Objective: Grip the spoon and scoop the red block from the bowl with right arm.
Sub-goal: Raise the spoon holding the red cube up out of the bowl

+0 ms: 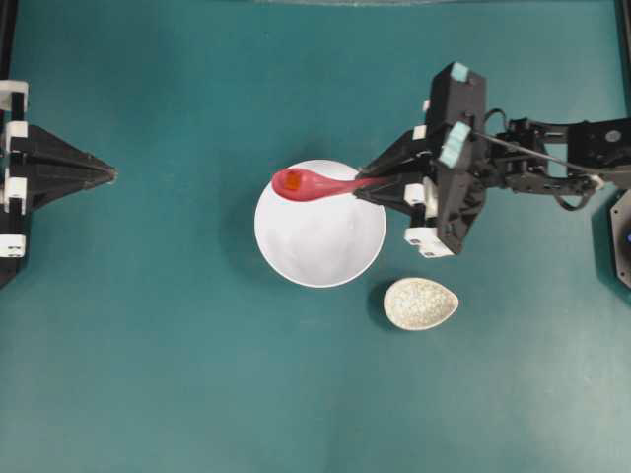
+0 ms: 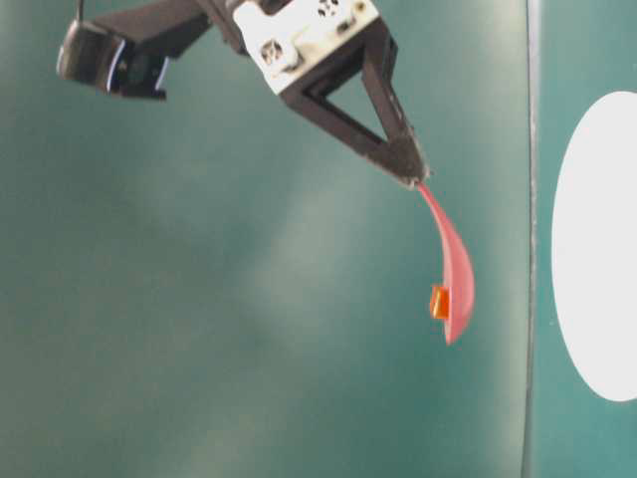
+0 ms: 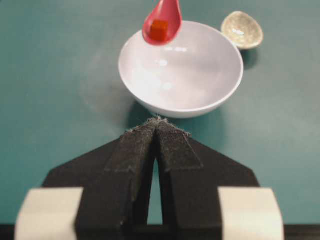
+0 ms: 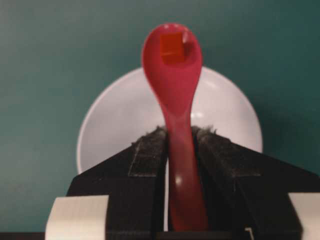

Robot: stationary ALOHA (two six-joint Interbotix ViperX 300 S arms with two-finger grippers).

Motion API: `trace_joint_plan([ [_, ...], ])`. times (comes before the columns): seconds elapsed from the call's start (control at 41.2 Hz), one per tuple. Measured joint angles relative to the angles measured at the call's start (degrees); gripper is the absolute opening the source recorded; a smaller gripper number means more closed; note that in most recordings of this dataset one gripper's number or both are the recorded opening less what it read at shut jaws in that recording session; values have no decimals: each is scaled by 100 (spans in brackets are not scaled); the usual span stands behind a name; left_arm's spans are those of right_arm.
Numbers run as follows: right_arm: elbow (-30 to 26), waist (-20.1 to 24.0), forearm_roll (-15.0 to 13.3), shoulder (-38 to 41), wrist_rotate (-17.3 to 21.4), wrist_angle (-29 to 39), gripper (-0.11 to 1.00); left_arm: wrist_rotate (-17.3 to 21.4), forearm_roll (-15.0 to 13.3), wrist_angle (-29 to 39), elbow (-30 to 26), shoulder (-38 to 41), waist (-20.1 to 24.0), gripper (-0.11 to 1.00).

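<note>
Spoon [image 1: 314,184] clamped in right arm [image 1: 446,173] fingers [image 4: 150,150], red block [image 1: 292,181] seated in its scoop.

Right fingers, faced with fuzzy dark pads, are closed on the straight handle of the glossy pink-red spoon; the oval scoop extends toward 9 o'clock in the overhead view and sits over the bowl [image 1: 320,236] rim at about 11 o'clock. The block is a tiny red-orange cube with sharp edges, resting inside the scoop, far smaller than it. In the table-level view the spoon is raised clear of the table [image 1: 148,345], its profile thin and curved. The bowl is plain white, round and smooth, with soft highlights on its inner wall. A small speckled beige oval dish [image 1: 421,303] lies on the teal matte table just beside the bowl at 4 o'clock. Left gripper [image 1: 106,173] rests well apart at 9 o'clock, its fingers pressed together at the tips.
</note>
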Motion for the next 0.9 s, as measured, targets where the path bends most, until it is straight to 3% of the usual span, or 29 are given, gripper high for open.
trace_joint_plan([
  [0.631,141,0,114,-633,-44,9,24,-9,0,0,0,-9,0,0],
  [0.898,44,0,-9,-1055,-79,536,24,-18,0,0,0,-9,0,0],
])
